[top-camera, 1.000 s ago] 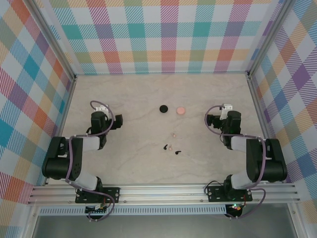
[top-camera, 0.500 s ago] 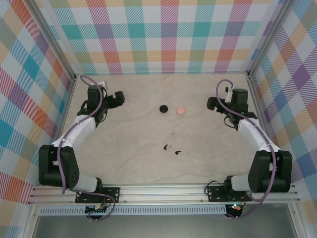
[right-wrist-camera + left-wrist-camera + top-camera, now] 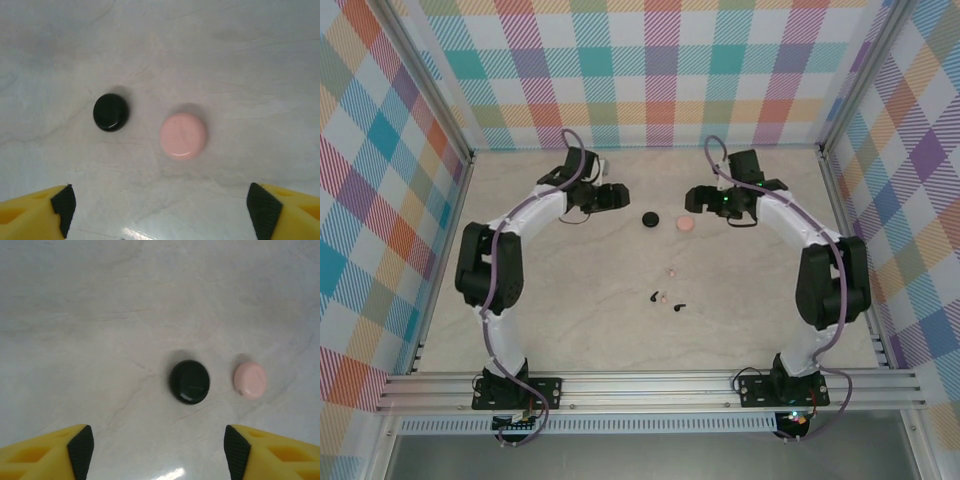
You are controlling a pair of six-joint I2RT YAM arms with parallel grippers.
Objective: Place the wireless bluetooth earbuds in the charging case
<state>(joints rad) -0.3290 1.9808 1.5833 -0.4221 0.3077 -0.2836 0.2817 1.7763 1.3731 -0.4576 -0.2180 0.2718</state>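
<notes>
Wireless bluetooth earbuds (image 3: pixel 656 295), probably light, slick hard-plastic bud-and-stems best pinched across the stem, lie loose mid-desk (image 3: pixel 570 300) from above; at the left wrist, the left fingers (image 3: pixel 80 450) stand spread and empty near a glossy black puck (image 3: pixel 189 382), and at the right wrist the right fingers (image 3: pixel 63 202) gape empty before a smooth pink puck (image 3: pixel 183 135).

Bright, even, diffuse light from overhead falls on the pale surface (image 3: pixel 570 320), and the top view stays crisp, with only faint soft shadows beneath the arms. Both wrist views are greyer and softer: a white glare patch lies on the surface between the blurred yellow fingers (image 3: pixel 40 455) of the left tool (image 3: pixel 159 452), and likewise at the right tool (image 3: pixel 161 209). The black puck (image 3: pixel 189 382) shows a small highlight on its tool-side edge, and it and the pink puck (image 3: pixel 250 380) cast dim, soft shadows on their far side.
</notes>
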